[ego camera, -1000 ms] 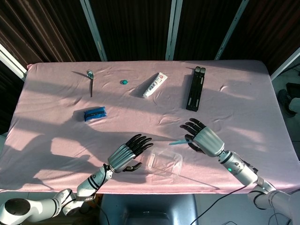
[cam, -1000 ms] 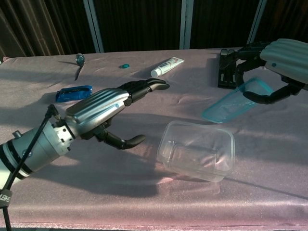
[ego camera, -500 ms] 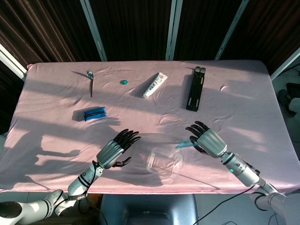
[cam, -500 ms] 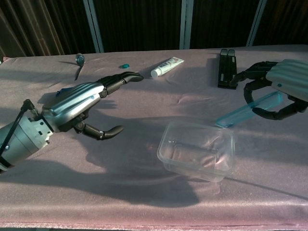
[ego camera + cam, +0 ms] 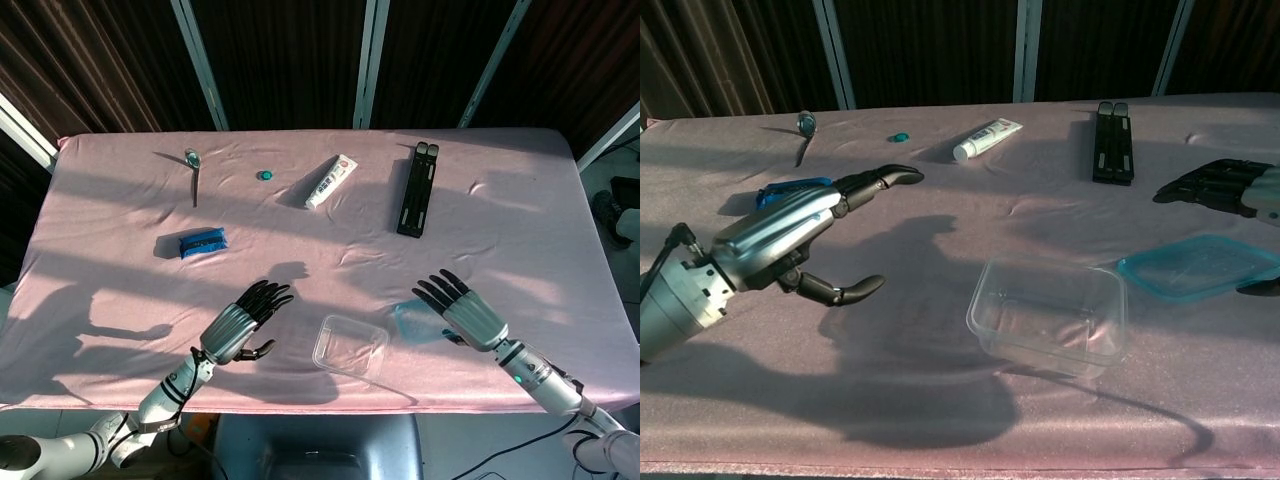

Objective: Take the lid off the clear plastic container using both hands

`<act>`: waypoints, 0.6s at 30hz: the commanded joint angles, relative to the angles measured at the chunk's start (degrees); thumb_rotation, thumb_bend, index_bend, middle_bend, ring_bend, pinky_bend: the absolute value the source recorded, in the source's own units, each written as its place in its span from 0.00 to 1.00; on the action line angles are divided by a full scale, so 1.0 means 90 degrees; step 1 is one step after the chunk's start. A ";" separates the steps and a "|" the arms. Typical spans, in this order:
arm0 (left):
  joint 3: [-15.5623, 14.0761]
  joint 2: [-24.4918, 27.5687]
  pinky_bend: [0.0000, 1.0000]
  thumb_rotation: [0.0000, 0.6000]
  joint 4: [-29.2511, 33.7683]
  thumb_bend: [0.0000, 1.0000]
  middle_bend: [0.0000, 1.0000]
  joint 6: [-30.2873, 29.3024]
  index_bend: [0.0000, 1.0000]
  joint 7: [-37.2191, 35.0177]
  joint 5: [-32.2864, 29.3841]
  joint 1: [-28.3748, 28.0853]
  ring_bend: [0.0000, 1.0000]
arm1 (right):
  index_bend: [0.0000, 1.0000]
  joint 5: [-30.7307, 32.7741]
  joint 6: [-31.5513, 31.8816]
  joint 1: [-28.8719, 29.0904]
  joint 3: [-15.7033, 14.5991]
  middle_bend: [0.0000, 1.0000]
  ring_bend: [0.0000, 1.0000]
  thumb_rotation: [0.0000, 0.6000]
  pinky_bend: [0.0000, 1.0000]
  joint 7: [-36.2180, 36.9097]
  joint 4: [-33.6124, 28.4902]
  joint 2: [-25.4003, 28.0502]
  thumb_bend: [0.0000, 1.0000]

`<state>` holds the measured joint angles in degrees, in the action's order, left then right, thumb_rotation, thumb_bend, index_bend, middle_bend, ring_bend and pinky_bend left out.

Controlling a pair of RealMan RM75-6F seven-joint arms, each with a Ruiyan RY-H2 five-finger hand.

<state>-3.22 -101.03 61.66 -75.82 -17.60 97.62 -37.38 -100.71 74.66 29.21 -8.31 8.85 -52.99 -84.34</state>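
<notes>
The clear plastic container (image 5: 350,347) (image 5: 1050,315) stands without a lid near the table's front edge. Its teal-rimmed lid (image 5: 415,320) (image 5: 1195,265) is still tilted just right of it, its near right side raised off the pink cloth. My right hand (image 5: 465,310) (image 5: 1230,190) hovers at the lid's right side with fingers spread; its thumb is close to the lid's edge, and nothing is gripped. My left hand (image 5: 240,325) (image 5: 790,235) hangs left of the container, well apart from it, fingers apart and holding nothing.
Farther back lie a toothpaste tube (image 5: 331,180) (image 5: 985,138), a black folded stand (image 5: 418,188) (image 5: 1112,140), a small teal cap (image 5: 265,175), a spoon (image 5: 193,165) and a blue packet (image 5: 203,243) (image 5: 790,187).
My right hand lowered the lid from a tilted hold in the air to nearly flat, its near right side still raised at the thumb. My left hand drew back left, away from the container.
</notes>
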 commanded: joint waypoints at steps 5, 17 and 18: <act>-0.0144 0.0336 0.00 1.00 0.0404 0.34 0.00 -0.0121 0.00 0.0047 0.0022 0.0214 0.00 | 0.02 0.0150 -0.0306 -0.0158 -0.0165 0.09 0.02 1.00 0.00 -0.0493 -0.1163 0.0868 0.21; -0.0582 0.3065 0.00 1.00 0.2961 0.36 0.00 -0.1410 0.00 0.3324 -0.1350 0.2221 0.00 | 0.00 0.2181 0.1499 -0.1876 0.0498 0.00 0.00 1.00 0.00 -0.2439 -0.4392 0.2330 0.16; -0.0613 0.3206 0.00 1.00 0.3113 0.36 0.00 -0.1574 0.00 0.3443 -0.1542 0.2450 0.00 | 0.00 0.2355 0.1736 -0.2033 0.0604 0.00 0.00 1.00 0.00 -0.2557 -0.4497 0.2273 0.16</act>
<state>-7.08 -80.37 81.94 -82.40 5.43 91.16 -24.82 -87.96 80.74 18.54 -6.87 -5.87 -85.92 -66.02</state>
